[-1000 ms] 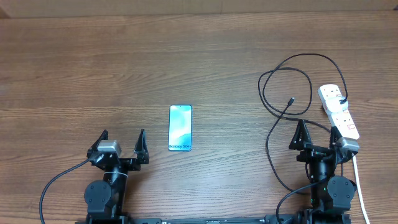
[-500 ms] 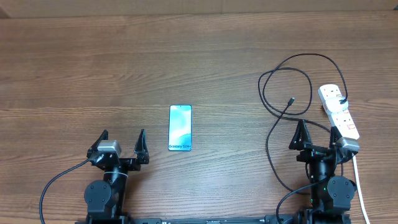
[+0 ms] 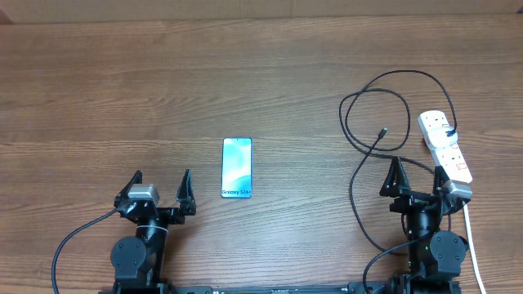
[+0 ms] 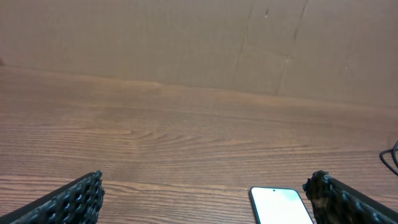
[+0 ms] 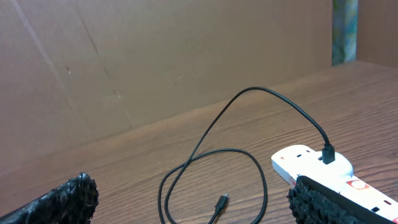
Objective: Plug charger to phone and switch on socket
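The phone lies flat at the table's middle, its teal screen up; its top shows in the left wrist view. The charger, a thin black looped cable, lies at the right, its plug tip free on the wood; the tip also shows in the right wrist view. Its other end is plugged into the socket, a white power strip, also in the right wrist view. My left gripper is open and empty, left of the phone. My right gripper is open and empty, near the strip.
A brown cardboard wall stands along the far edge of the wooden table. The strip's white cord runs toward the front edge at the right, beside my right arm.
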